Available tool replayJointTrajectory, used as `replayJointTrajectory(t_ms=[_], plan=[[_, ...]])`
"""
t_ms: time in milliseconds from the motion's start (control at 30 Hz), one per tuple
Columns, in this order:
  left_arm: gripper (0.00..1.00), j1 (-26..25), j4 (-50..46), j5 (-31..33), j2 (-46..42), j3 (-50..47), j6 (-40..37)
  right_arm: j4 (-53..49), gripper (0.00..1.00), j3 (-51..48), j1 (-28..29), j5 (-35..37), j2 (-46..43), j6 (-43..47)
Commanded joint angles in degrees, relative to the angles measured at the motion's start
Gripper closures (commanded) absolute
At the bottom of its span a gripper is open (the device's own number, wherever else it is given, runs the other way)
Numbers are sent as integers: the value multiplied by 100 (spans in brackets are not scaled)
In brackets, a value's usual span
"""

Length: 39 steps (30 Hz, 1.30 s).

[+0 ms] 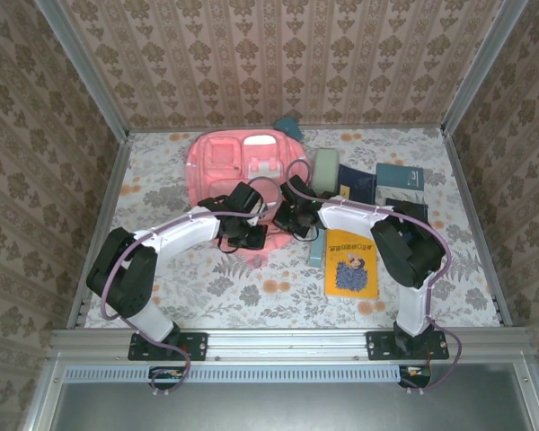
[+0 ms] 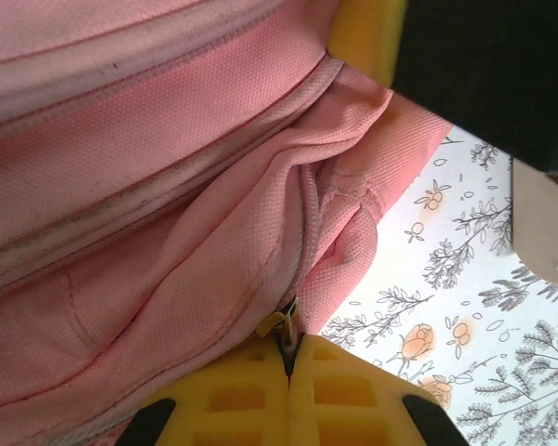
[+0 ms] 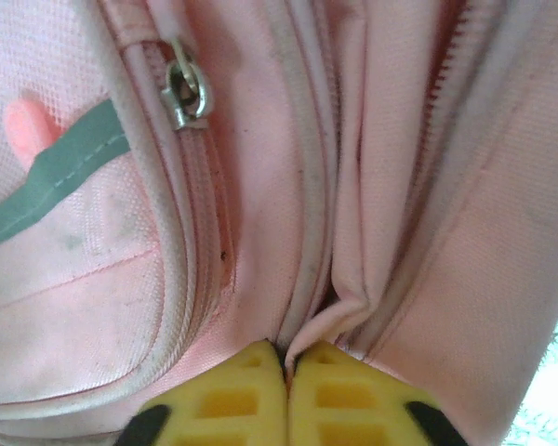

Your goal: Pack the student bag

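One student bag [image 1: 217, 162] lay at upper centre of the overhead frame. Two grippers pinched it: the left gripper [image 2: 288, 351] was clamped on a metal zip pull, the right gripper [image 3: 286, 358] on one fold. One yellow book [image 1: 351, 263] lay lower right.

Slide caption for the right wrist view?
Right pincer shut on a fold of the large soft pink fabric backpack, silver metal zipper pull at upper left.

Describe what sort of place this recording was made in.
Probably a staged robot test booth: wallpapered walls in a metal frame, a floral-covered table, and a pink student bag with books beside it.
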State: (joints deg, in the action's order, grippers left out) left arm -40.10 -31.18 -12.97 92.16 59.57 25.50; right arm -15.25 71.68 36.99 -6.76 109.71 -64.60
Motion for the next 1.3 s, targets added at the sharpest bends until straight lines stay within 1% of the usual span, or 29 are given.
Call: replayJointTrajectory(t_ms=[0,100,267,400,500,567,600,700,800,867,933,1000,1033,1133,1200,1267], plan=[[100,8,-297,300,-16,219,-93,-159,100,207,-5,176,-130,251],[100,147,-833,761,37,290,-130,-220,100,56,-183,438,-432,446],[100,548,-1304,999,-83,239,-284,-319,100,-170,-605,534,-733,771],[100,887,-1701,1318,-130,316,-525,-287,100,-285,-995,515,-861,1054],[100,1132,-1985,1640,-98,426,-737,-327,100,-128,-1255,386,-733,1372],[100,1136,-2201,2067,-68,582,-881,-497,100,148,-1375,351,-572,1591],[100,1151,-2234,2171,-66,639,-951,-542,100,263,-1416,384,-497,1666],[100,1179,-2199,2082,-51,714,-1038,-514,100,621,-1493,307,-237,1893],[100,1077,-1961,1547,-161,607,-1109,-816,100,1294,-1545,343,190,2127],[100,896,-1738,1231,-284,519,-1037,-990,100,1730,-1578,384,452,2266],[100,599,-1515,866,-322,494,-894,-1197,100,2136,-1587,496,686,2421],[100,271,-1359,782,-298,556,-701,-1347,100,2456,-1607,517,836,2549],[100,133,-1259,700,-260,594,-604,-1420,97,2572,-1616,526,882,2574],[100,-108,-911,473,-143,648,-286,-1490,70,2602,-1608,560,792,2538],[100,-165,-705,350,-38,696,-136,-1523,57,2509,-1553,639,643,2509],[100,-194,-582,342,66,777,-7,-1520,53,2332,-1458,778,388,2492]])
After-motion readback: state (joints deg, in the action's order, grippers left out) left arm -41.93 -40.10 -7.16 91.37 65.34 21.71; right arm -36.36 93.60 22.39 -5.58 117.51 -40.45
